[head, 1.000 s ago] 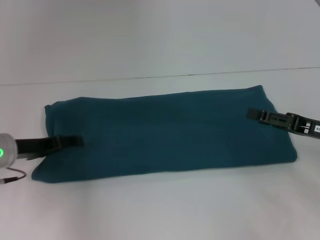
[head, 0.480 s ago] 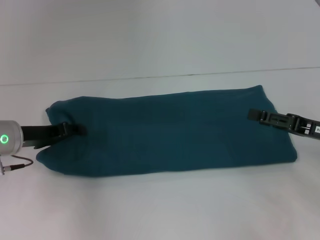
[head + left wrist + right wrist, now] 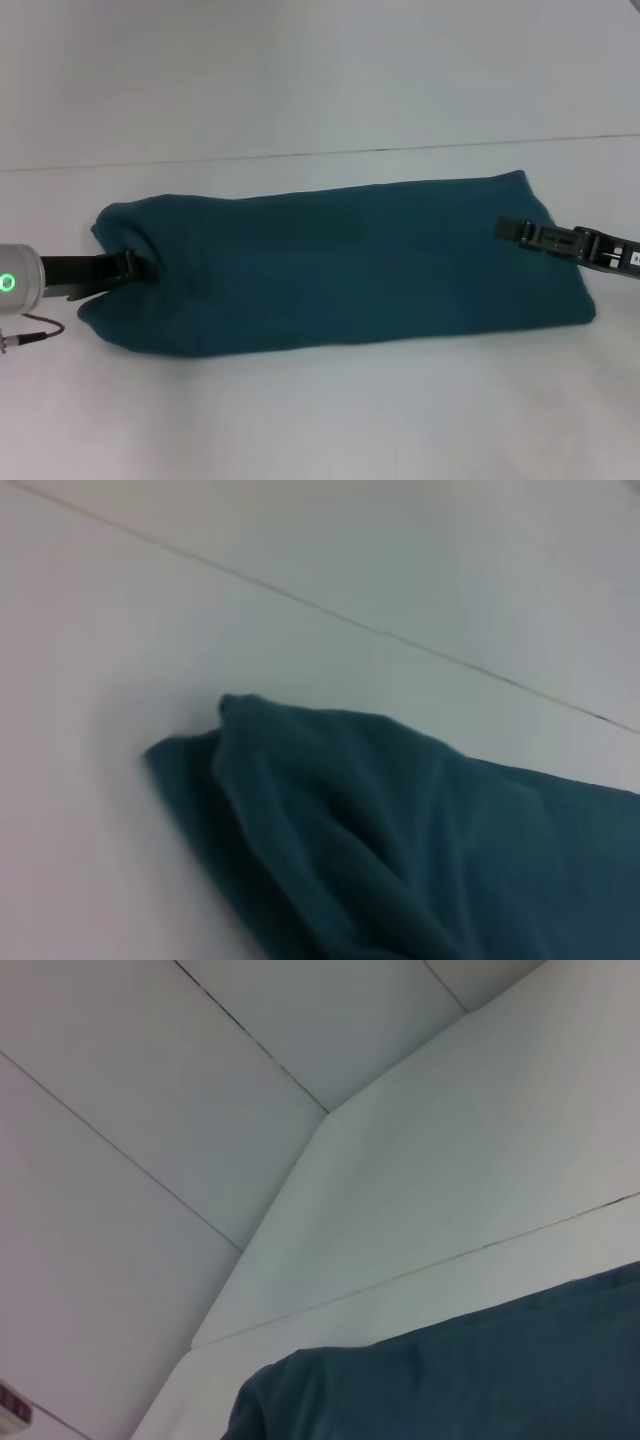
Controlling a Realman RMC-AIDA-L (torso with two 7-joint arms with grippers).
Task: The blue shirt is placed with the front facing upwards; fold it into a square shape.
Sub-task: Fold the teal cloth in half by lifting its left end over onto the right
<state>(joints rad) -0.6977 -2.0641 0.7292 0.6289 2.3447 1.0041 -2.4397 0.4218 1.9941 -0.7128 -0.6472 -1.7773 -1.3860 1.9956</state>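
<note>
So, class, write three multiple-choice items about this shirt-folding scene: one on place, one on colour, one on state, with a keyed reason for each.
1. Where is the left gripper?
A. at the shirt's left end
B. at its middle
C. off the table

2. What colour is the blue shirt?
A. red
B. dark teal-blue
C. yellow

3. How does the shirt lie?
A. spread fully flat
B. hanging in the air
C. folded into a long band

Key: 1 A, its tip meets the bunched left end; 2 B, seen in every view; 3 C, a long strip lies between the left and right gripper.

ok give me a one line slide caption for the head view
Blue shirt folded into a long band on the white table, left gripper and right gripper at its ends.
</note>
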